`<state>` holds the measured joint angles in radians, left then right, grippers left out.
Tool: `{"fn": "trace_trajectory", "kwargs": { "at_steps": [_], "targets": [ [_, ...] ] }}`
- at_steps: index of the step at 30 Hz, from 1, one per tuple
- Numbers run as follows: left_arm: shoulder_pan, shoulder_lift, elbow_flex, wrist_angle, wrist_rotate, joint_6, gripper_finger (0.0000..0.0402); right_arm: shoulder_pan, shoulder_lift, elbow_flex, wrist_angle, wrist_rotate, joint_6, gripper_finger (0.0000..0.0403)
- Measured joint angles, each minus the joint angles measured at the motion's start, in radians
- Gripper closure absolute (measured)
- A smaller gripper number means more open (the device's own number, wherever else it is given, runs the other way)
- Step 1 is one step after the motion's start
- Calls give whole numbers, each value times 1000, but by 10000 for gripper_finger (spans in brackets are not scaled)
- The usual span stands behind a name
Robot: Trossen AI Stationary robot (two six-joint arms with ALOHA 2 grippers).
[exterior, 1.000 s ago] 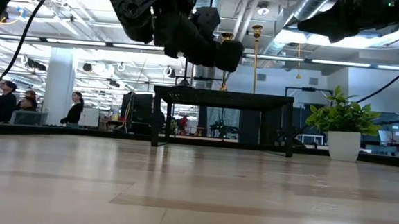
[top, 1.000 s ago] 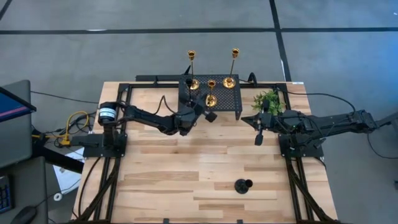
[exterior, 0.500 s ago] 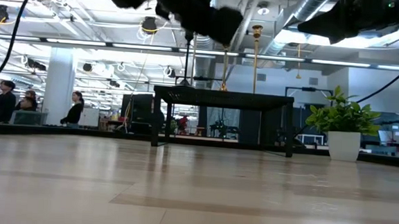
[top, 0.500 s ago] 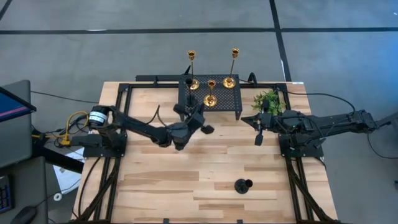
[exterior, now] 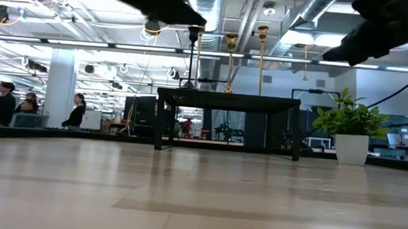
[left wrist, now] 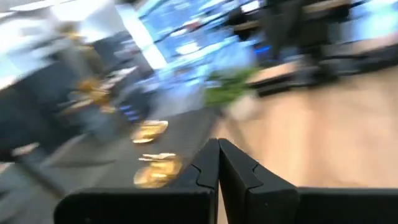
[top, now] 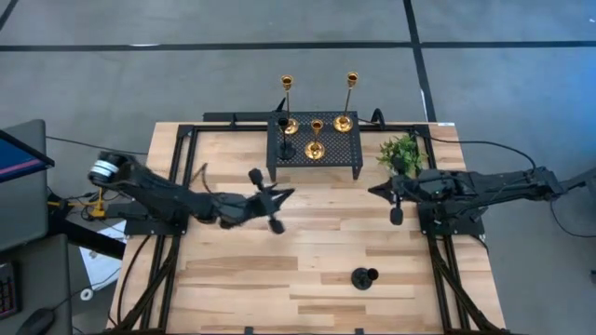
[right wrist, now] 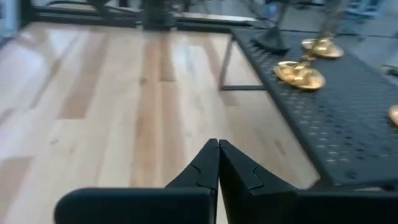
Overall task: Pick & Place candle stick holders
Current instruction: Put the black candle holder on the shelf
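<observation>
Left gripper (top: 272,208): over the middle of the table (top: 233,270), in front of the rack (top: 317,160) and clear of it; in its wrist view the fingers (left wrist: 211,168) are pressed together, nothing between them.
Right gripper (top: 395,207): over the table's right side, just in front of the plant (top: 400,149); fingers (right wrist: 214,165) closed together and empty.
Gold holders: all three stand on the rack, two tall ones (top: 287,104) (top: 349,100) along its far edge, the shorter one (top: 316,141) between and nearer.
Black holder on rack (top: 284,140): upright near the rack's left end, beside the left tall gold one.
Black holder on table (top: 364,277): standing upright near the front edge, well apart from both grippers.
Room behind: people (exterior: 75,110) stand far off at the left.
</observation>
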<state>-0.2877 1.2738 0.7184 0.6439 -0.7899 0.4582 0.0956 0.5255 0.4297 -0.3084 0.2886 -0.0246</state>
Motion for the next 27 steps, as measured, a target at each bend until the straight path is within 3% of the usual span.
{"fn": "trace_trajectory", "kwargs": {
  "at_steps": [5, 9, 15, 22, 27],
  "targets": [
    [68, -140, -169, -1, 348, -132, 399, 46, -71, 0, -20, -29, -5, 403],
    [122, -199, -244, -1, 460, -206, 399, 89, -142, 0, -65, -29, 5, 403],
    [161, -246, -297, -1, 642, -213, 396, 149, -217, -31, -192, -30, 153, 403],
    [165, -255, -308, 0, 675, -213, 397, 222, -185, -75, -170, -80, 433, 403],
    [165, -255, -308, 0, 675, -213, 396, 291, -117, -79, -173, -110, 546, 403]
  ]
}}
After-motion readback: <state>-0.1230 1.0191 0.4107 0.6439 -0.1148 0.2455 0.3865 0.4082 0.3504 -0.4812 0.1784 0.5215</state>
